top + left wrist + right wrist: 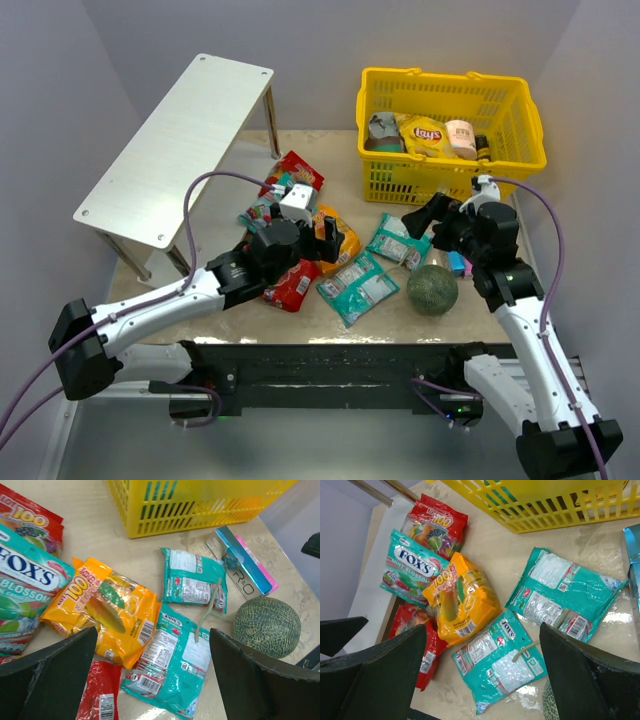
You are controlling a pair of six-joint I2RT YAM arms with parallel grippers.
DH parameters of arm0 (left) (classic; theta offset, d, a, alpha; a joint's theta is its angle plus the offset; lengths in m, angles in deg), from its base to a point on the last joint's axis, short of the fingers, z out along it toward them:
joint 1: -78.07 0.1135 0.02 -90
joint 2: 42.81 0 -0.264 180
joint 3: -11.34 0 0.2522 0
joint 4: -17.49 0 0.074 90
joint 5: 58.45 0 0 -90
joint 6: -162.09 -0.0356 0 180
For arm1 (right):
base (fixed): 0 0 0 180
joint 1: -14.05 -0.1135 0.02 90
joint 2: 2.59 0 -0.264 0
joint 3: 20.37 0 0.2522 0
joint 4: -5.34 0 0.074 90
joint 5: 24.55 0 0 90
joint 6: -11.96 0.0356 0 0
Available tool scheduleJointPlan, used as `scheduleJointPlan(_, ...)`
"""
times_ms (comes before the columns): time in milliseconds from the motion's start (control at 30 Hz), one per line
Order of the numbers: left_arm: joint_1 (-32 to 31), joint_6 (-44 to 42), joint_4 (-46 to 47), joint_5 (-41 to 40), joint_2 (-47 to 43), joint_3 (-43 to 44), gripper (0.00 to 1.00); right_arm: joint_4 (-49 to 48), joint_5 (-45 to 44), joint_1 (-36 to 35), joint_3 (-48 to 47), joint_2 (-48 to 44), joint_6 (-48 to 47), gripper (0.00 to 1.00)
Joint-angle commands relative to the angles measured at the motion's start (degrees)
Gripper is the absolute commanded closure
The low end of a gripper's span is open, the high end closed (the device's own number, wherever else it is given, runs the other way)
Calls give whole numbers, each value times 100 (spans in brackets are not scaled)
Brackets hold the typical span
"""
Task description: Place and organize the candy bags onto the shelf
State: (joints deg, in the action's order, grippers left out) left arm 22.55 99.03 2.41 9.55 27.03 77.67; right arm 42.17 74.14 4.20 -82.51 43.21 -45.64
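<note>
Tabletop (320, 160) strewn with candy bags (357, 285); left hand (152, 647), right hand (482, 645) hover wide-spread

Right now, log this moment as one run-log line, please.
left gripper: open, over orange bag | right gripper: open, over teal bags | candy bags: loose on table | shelf: top tier bare

Lab test booth: bare grey walls (330, 40) around tabletop (320, 160).

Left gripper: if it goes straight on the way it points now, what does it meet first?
Depth is unclear ahead of the open left gripper, so what it would meet first can't be told.
</note>
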Motion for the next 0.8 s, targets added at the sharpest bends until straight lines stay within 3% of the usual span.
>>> scheduleJointPlan(0, 7, 101, 141, -805, -445, -116, 1, -171, 370, -9, 74, 61, -6, 1)
scheduleJointPlan(233, 24, 197, 379, -1183, -1235, -687, 0, -224, 799, -9, 162, -19, -365, 1)
scheduleJointPlan(433, 139, 251, -157, -1272, -1228, -600, 0, -295, 1055, 0, 338, 7, -392, 1)
scheduleJointPlan(533, 139, 120, -386, -1018, -1131, -538, 1, -425, 1600, -87, 417, 78, -428, 1)
scheduleJointPlan(767, 139, 584, -895, -727, -859, -836, 0, -1023, 1180, -1070, 803, 156, -6, 4)
